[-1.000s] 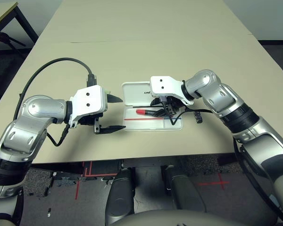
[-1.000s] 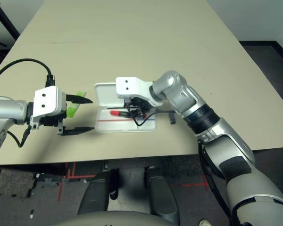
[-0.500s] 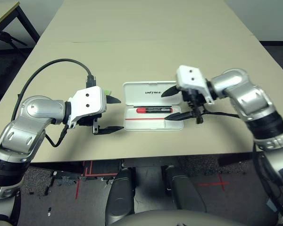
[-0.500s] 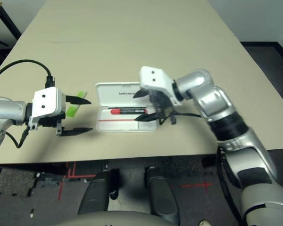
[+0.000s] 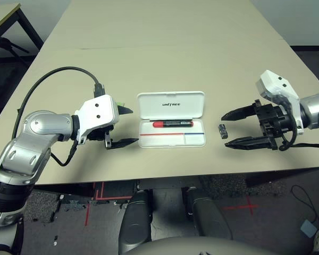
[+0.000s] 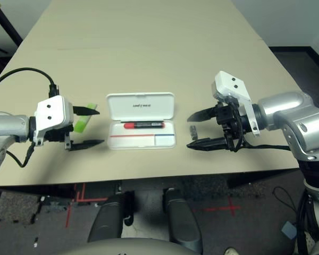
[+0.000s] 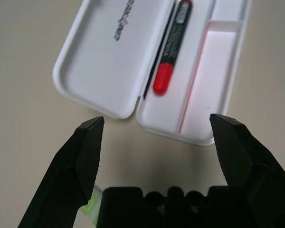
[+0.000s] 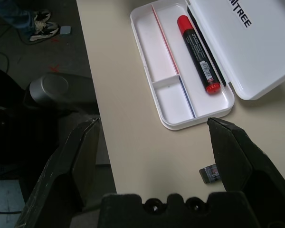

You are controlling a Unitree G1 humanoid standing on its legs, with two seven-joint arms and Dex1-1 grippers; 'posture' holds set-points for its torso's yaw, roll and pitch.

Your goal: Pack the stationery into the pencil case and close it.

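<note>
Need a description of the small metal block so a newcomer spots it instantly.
Start at the open white pencil case mid-table. Just off its right end, on bare tabletop between the case and the open right end effector, lies the small metal block. It is the tiny grey piece; the red marker lies inside the case.

A beige table (image 5: 165, 48) is taking up most of the head views, running from the near edge to the top of the frame. A second table's corner with dark legs (image 5: 10, 24) is showing at the upper left. Red tape marks (image 5: 95, 194) are lying on the dark speckled floor (image 5: 69, 207) below the near edge. In the right wrist view, someone's shoes (image 8: 40, 26) are showing at the upper left.
</note>
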